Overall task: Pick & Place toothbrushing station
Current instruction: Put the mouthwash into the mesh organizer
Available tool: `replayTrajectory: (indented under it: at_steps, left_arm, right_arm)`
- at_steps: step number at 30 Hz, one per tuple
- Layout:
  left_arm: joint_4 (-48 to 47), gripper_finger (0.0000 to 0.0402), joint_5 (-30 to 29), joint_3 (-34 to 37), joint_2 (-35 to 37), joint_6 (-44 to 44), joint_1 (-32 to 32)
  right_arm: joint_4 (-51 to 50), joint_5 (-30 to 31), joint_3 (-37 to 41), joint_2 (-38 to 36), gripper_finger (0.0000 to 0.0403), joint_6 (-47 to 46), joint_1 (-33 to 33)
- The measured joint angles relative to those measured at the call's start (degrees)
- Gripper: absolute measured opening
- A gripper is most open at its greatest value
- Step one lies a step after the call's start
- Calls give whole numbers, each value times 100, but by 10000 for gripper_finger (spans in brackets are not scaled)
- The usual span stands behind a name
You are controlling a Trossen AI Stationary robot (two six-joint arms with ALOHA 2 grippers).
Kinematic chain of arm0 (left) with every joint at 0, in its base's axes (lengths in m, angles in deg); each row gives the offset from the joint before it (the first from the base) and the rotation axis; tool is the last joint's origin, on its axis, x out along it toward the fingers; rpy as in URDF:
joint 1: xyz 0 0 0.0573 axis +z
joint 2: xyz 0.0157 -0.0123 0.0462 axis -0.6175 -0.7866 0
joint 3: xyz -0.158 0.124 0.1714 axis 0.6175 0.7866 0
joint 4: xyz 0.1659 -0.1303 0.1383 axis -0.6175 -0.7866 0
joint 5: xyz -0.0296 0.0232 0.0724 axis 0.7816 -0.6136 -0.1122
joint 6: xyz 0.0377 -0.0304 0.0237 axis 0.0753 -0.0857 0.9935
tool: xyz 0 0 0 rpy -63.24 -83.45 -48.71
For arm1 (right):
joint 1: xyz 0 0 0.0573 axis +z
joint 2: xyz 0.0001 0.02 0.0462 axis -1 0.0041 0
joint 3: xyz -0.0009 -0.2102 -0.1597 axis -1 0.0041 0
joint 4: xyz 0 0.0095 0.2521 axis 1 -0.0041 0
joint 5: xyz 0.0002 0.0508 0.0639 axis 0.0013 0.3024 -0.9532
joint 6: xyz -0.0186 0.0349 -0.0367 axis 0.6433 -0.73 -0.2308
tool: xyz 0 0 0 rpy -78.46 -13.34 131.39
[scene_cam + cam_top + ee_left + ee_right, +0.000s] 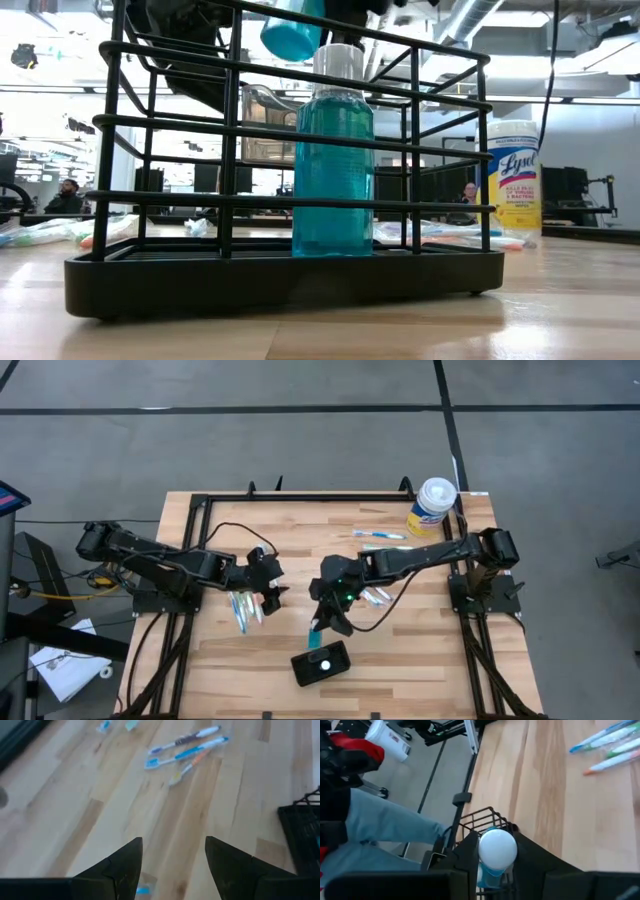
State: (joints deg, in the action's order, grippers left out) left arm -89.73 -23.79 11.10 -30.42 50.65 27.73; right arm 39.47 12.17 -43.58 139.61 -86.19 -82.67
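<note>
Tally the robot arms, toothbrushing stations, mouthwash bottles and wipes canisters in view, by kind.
Robot arms: 2, ending in the left gripper and the right gripper
Toothbrushing station: 1
Mouthwash bottles: 2
Wipes canister: 1
Total: 6

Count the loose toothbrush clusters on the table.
3. One cluster lies beside the left tool, one just in front of the right arm, and one near the wipes canister. The arms may hide more.
</note>
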Motion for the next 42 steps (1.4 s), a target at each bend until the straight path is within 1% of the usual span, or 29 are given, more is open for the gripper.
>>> replayTrajectory:
  at_steps: [5, 9, 12, 16, 25, 34, 42]
  left_arm:
    - [71, 210, 19, 0, 0, 31, 45]
    - [516, 203, 365, 0, 0, 73, -109]
    - [529, 192, 328, 0, 0, 168, -244]
    - [530, 185, 276, 0, 0, 164, -235]
    - [532, 185, 264, 0, 0, 166, -237]
    - [569, 185, 267, 0, 0, 180, -228]
    - [614, 185, 279, 0, 0, 226, -228]
  right_arm:
    - [161, 15, 233, 9, 85, -152, -4]
    - [259, 7, 286, 9, 85, -213, 62]
    - [612, -102, 286, 9, 85, -404, 102]
    - [1186, -399, 285, 9, 85, -755, 168]
    - [787, -360, 286, 9, 85, -668, 458]
    - [825, -214, 286, 9, 85, -647, 479]
    - [1079, -181, 278, 679, 85, -950, 483]
